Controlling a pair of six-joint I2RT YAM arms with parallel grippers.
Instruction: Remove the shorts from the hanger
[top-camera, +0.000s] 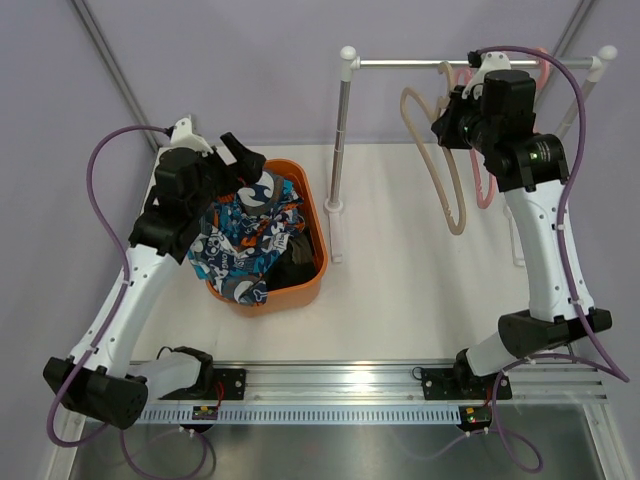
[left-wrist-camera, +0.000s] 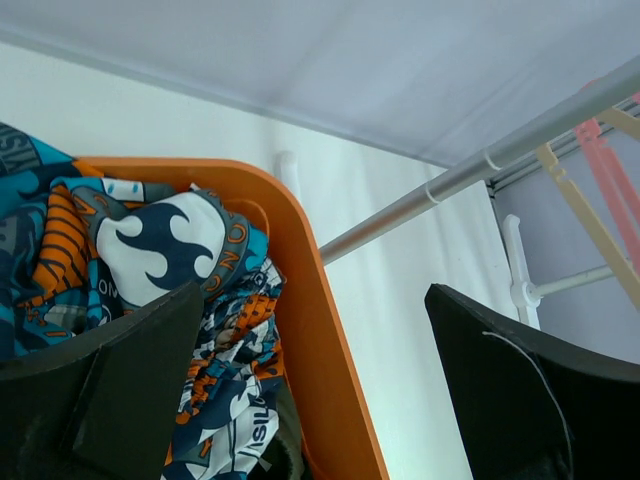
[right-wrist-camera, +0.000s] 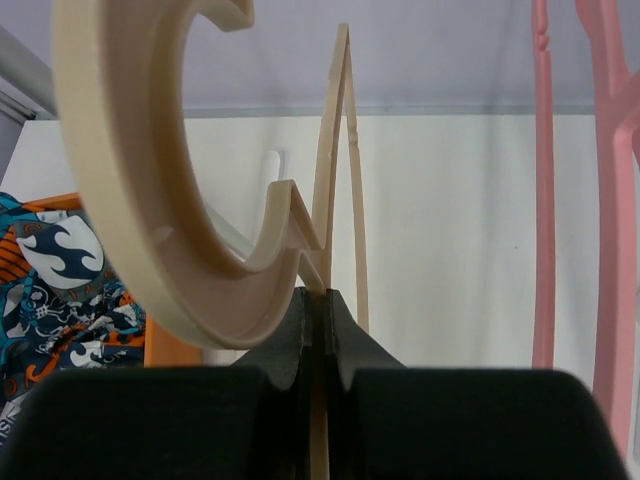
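the patterned shorts (top-camera: 245, 235) lie bunched in an orange bin (top-camera: 316, 240) that sits by the left edge of the counter (top-camera: 400, 250), toward the far left corner. a dark garment (top-camera: 292, 255) shows under them at the bin's right side; i cannot tell whether it is black or olive.

the left jaws hover just above the far end of the bin, spread wide and holding nothing. in the left wrist view the two black fingers (left-wrist-camera: 130, 380) stand well apart, with patterned cloth and the bin's rim between them.

a rack with a metal rail (top-camera: 420, 63) stands along the far edge, from the middle to the far right corner. the right jaws are up at the rail, closed tight on a thin bar of a beige hanger (top-camera: 447, 190). the right wrist view shows that bar pinched between the fingertips and the thick hook curving up to the left. i cannot tell whether the hook sits on the rail. a pink hanger (top-camera: 487, 190) hangs just beside the beige one, on its right, partly behind the right arm (top-camera: 535, 230).
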